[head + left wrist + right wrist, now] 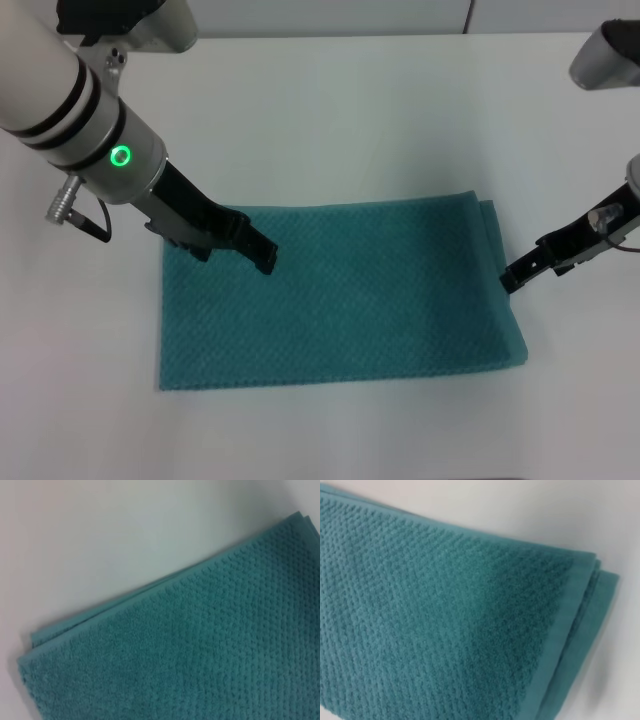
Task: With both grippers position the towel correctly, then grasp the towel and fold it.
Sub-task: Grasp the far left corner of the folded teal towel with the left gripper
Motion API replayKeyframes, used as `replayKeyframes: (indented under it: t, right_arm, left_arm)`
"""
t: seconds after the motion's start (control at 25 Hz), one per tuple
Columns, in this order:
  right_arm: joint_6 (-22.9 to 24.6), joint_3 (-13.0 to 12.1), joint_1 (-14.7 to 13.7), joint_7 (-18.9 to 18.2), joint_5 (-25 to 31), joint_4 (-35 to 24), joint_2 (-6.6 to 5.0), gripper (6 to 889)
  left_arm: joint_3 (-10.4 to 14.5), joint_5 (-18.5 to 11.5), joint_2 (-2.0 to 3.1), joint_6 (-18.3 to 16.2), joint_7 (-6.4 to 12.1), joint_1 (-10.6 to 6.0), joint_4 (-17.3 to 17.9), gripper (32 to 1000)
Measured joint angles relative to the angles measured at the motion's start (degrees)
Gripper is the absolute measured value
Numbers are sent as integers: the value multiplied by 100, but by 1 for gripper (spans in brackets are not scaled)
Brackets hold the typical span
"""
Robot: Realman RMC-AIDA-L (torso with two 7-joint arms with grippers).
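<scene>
The teal-green waffle-weave towel [350, 300] lies flat on the white table, doubled over, with stacked hemmed layers showing at its right edge [580, 630] and at one corner [55, 635]. My left gripper [264, 260] reaches down over the towel's far-left part, its black fingers open and the tip at or just above the cloth. My right gripper [511, 279] sits low at the towel's right edge, fingers open, its tip right beside the hem. Neither gripper holds any cloth. The wrist views show only towel and table.
The white table [350, 110] surrounds the towel on all sides. A grey part of the robot [605, 55] shows at the far right corner.
</scene>
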Motion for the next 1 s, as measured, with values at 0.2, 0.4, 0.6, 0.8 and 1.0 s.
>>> replayKeyframes:
  t: [0.2, 0.4, 0.6, 0.8, 1.0]
  right_arm:
    - [-271, 0, -10, 55, -5, -345, 0, 856]
    - [-542, 0, -17, 93, -7, -693, 0, 855]
    - [-792, 1, -42, 147, -9, -1030, 0, 855]
    - [-1061, 0, -47, 175, -9, -1325, 0, 854]
    - [-1251, 0, -51, 224, -9, -1660, 0, 853]
  left_arm:
    - [-5, 0, 5, 5, 0, 15, 0, 865]
    - [-6, 0, 8, 6, 0, 32, 0, 864]
    - [-24, 11, 15, 6, 0, 67, 0, 863]
    - [-36, 51, 19, 6, 0, 104, -25, 862]
    - [-42, 71, 25, 4, 0, 107, -61, 862]
